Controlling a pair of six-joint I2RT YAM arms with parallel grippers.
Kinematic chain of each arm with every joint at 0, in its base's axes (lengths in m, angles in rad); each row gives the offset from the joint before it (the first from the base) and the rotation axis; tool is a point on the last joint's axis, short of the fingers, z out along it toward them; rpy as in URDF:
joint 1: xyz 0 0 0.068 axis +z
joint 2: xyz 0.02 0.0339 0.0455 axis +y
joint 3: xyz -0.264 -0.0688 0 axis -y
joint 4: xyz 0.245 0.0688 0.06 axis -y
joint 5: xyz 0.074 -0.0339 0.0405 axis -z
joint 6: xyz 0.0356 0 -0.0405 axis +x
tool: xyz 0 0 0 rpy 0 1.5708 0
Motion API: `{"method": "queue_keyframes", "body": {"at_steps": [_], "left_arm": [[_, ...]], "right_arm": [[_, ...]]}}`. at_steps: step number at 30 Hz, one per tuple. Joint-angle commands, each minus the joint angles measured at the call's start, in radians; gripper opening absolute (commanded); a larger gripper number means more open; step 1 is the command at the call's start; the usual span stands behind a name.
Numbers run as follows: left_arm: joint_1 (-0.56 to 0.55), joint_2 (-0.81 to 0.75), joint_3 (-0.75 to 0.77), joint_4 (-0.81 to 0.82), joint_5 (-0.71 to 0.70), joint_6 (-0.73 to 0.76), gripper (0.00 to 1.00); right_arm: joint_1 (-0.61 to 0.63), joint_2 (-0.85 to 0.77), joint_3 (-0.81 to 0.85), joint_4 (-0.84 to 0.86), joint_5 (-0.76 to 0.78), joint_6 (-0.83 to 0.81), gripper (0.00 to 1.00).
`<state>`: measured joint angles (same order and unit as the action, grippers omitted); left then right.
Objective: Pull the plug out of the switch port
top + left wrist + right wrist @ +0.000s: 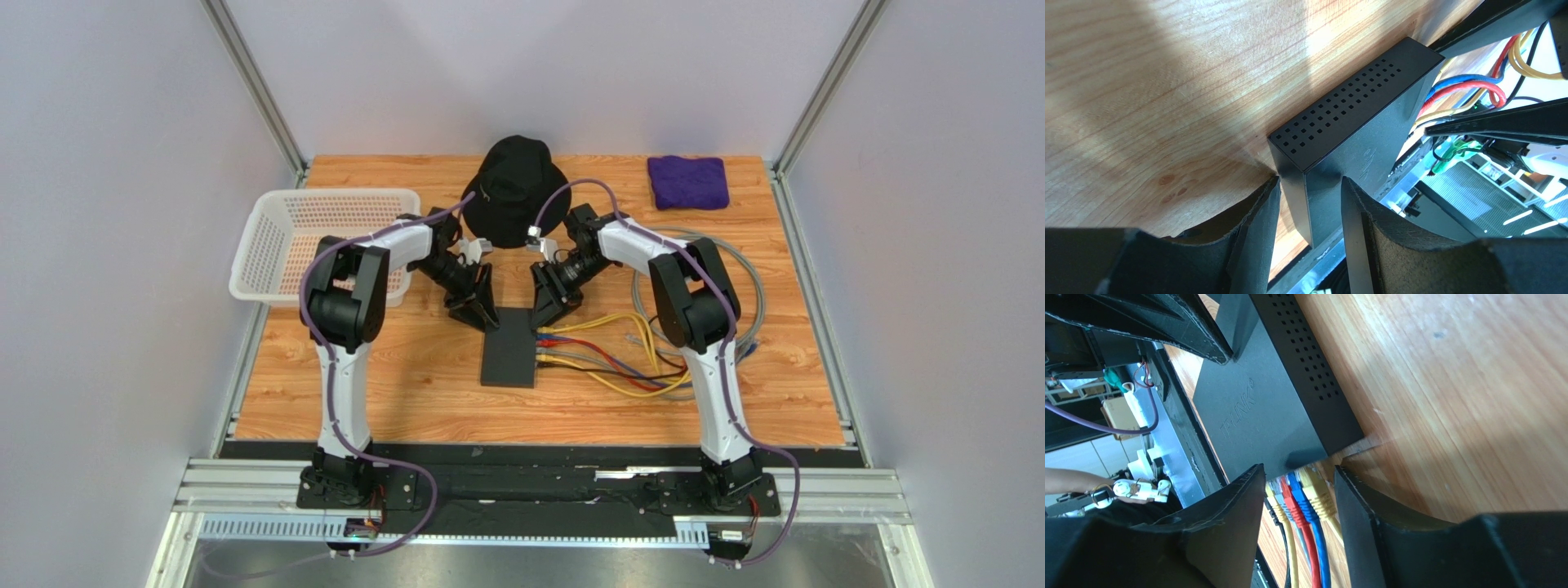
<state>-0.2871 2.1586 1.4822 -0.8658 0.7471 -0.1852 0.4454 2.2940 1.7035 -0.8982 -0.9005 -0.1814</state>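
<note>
The switch [509, 352], a flat matte-black box, lies at the table's middle. Several coloured cables [601, 349] are plugged into its right edge. My left gripper [478, 309] is open at the switch's far left corner. In the left wrist view its fingers [1310, 214] stand either side of that corner of the switch [1352, 110]. My right gripper [547, 306] is open at the far right corner. In the right wrist view its fingers [1300, 490] straddle the row of plugs at the switch [1254, 398]: a yellow plug [1319, 495], a blue plug [1298, 489] and a red plug [1288, 501] show.
A black bucket hat [521, 184] sits just behind both grippers. A white basket [313, 239] stands at the far left, a purple cloth [687, 180] at the far right. A grey cable coil [736, 294] lies around the right arm.
</note>
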Motion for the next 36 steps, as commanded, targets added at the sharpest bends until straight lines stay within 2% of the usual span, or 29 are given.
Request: {"method": "queue_keyframes", "body": {"at_steps": [1,7,15,24,28,36], "left_arm": [[-0.004,0.043,0.009,0.008,-0.086,0.015,0.51],[-0.004,0.041,0.010,0.007,-0.088,0.021,0.51],[-0.001,0.041,0.007,0.010,-0.089,0.020,0.51],[-0.003,0.043,0.003,0.013,-0.094,0.023,0.50],[-0.003,0.030,0.001,0.017,-0.069,0.038,0.50],[-0.004,0.032,-0.002,0.021,-0.049,0.049,0.50]], "right_arm": [[0.015,0.064,0.028,-0.011,0.018,-0.073,0.51],[0.015,0.131,0.080,-0.188,-0.020,-0.217,0.49],[-0.001,0.163,0.093,-0.220,-0.067,-0.250,0.52],[0.003,0.167,0.139,-0.191,0.098,-0.184,0.53],[0.001,0.170,0.146,-0.234,0.140,-0.194,0.56],[-0.007,0.232,0.260,-0.453,0.002,-0.400,0.62]]}}
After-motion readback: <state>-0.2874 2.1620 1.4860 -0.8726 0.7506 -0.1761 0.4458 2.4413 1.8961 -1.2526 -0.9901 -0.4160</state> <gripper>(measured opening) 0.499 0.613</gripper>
